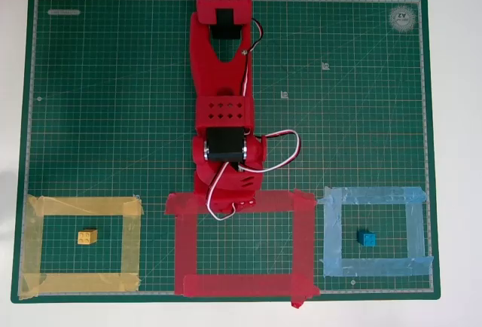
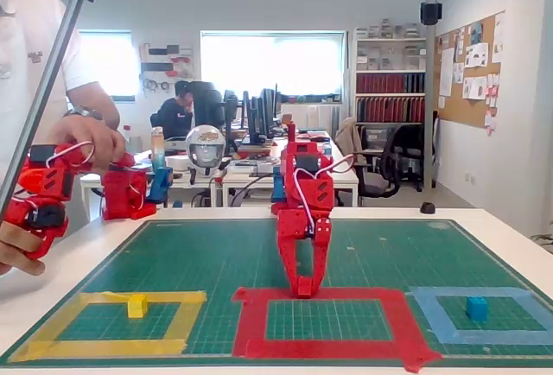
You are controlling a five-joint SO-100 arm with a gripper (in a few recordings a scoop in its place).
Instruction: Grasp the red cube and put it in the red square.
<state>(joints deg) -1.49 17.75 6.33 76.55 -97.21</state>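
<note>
My red gripper point(image 2: 302, 285) points down at a slant onto the far strip of the red square point(image 2: 252, 323). Its two fingers narrow to the tips, which close on a small red block at the mat, the red cube point(image 2: 303, 290); red on red makes its edges hard to read. From overhead the wrist covers the gripper point(image 1: 226, 200) over the top strip of the red square point(image 1: 186, 252), and the cube is hidden beneath it.
A yellow cube point(image 1: 87, 236) lies inside the yellow tape frame point(image 1: 132, 244) on the left. A blue cube point(image 1: 367, 238) lies inside the light blue frame point(image 1: 416, 229) on the right. All sit on a green cutting mat point(image 1: 98, 101). A person's arm is at the left point(image 2: 82, 133).
</note>
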